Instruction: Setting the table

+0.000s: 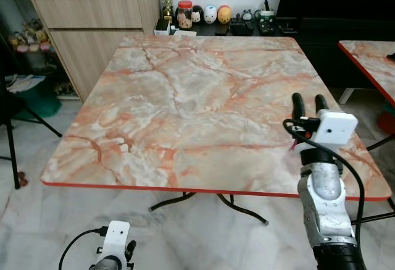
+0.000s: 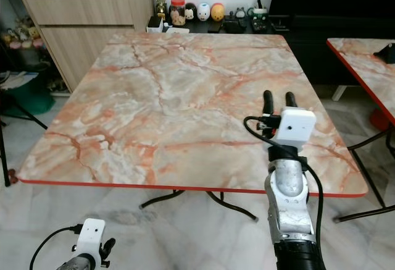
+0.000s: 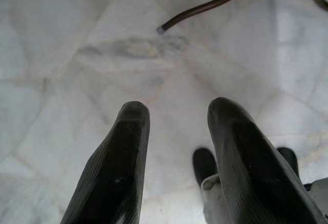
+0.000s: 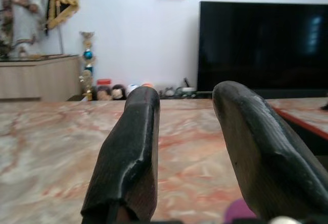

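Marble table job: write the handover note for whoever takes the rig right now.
Right gripper: open, holding nothing, raised over the near right part of the marble table.
Left gripper: open, holding nothing, hanging low over the floor in front of the table.
Job's things: apart from a purple item partly hidden by the right gripper, no dishes or cutlery can be seen on the table or in either gripper. A second table stands to the right; a cabinet stands beyond the far left corner.
Done: nothing laid yet.
Left: find the tableware, bring it over and set every place.
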`<state>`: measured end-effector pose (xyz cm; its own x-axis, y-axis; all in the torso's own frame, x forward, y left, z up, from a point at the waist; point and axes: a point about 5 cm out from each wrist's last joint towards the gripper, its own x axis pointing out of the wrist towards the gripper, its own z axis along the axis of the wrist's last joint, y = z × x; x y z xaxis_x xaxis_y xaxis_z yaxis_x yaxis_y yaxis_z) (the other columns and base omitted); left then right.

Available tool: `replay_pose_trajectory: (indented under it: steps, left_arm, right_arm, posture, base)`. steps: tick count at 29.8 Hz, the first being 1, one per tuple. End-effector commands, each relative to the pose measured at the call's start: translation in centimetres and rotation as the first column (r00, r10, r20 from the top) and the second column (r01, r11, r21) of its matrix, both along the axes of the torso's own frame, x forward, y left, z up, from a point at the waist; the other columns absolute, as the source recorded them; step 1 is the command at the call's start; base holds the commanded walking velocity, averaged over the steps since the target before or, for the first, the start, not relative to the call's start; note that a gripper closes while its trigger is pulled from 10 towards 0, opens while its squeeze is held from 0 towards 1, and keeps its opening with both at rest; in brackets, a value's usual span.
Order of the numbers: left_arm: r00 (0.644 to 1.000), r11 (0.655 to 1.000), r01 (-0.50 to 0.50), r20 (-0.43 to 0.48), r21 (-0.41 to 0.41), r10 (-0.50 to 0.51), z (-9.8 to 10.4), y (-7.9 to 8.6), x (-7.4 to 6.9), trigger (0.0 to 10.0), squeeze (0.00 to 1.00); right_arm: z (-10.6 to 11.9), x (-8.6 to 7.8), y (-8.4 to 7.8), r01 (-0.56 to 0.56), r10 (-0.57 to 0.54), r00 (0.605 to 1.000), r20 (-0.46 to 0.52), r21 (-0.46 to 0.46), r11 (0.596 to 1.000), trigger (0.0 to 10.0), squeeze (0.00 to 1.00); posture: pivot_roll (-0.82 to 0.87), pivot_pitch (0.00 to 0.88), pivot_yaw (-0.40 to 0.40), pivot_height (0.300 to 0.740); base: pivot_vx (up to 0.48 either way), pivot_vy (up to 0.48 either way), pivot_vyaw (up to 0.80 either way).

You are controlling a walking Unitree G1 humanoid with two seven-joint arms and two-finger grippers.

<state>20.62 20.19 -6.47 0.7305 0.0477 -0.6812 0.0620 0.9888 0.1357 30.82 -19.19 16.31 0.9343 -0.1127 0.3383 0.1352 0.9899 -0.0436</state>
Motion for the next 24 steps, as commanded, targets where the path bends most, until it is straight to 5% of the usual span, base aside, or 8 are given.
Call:
replay_pose_trajectory:
  steps: [1,13,14,15,22,23,24]
  left_arm:
    - [1.000,1.000,0.001,-0.018,0.020,-0.001,-0.2,0.6,-0.4,10.0,0.00]
    - [1.000,1.000,0.002,-0.025,0.012,-0.001,-0.3,0.4,-0.5,10.0,0.00]
    - [1.000,1.000,0.000,-0.026,0.011,0.000,-0.3,0.4,-0.5,10.0,0.00]
    - [1.000,1.000,-0.001,-0.029,0.008,0.001,-0.3,0.4,-0.6,10.0,0.00]
    - [0.999,1.000,-0.005,-0.036,0.004,0.005,-0.4,0.4,-0.7,10.0,0.00]
    - [0.999,1.000,-0.005,-0.037,0.003,0.005,-0.4,0.4,-0.7,10.0,0.00]
    - [0.999,1.000,-0.005,-0.038,0.003,0.005,-0.4,0.4,-0.8,10.0,0.00]
  right_arm:
    - [-0.1,0.2,0.2,-0.001,0.001,1.000,-0.017,0.001,1.000,10.0,0.00]
    - [-0.4,0.4,-1.2,0.091,-0.091,0.993,-0.080,-0.003,0.996,10.0,0.00]
    - [-0.4,0.4,-1.4,0.110,-0.110,0.990,-0.093,-0.006,0.994,10.0,0.60]
    - [-0.5,0.6,-1.8,0.142,-0.141,0.981,-0.133,0.000,0.990,10.0,1.00]
    - [-1.9,1.1,-3.6,0.203,-0.213,0.907,-0.362,-0.066,0.977,10.0,1.00]
    - [-2.1,1.0,-3.9,0.214,-0.227,0.894,-0.387,-0.077,0.974,10.0,0.45]
    - [-2.3,1.0,-4.1,0.224,-0.238,0.884,-0.403,-0.083,0.971,10.0,0.45]
  posture:
    - [-0.02,0.000,0.002,0.740]
    - [-0.02,0.000,-0.003,0.740]
    - [-0.02,0.000,-0.004,0.740]
    - [-0.02,0.000,-0.004,0.740]
    - [-0.03,0.000,-0.002,0.740]
    - [-0.03,0.000,-0.003,0.740]
    - [-0.03,0.000,-0.003,0.740]
  base:
    - [0.000,0.000,0.00]
    - [0.000,0.000,0.00]
    - [0.000,0.000,0.00]
    - [0.000,0.000,0.00]
    - [0.000,0.000,0.00]
    - [0.000,0.000,0.00]
    - [0.000,0.000,0.00]
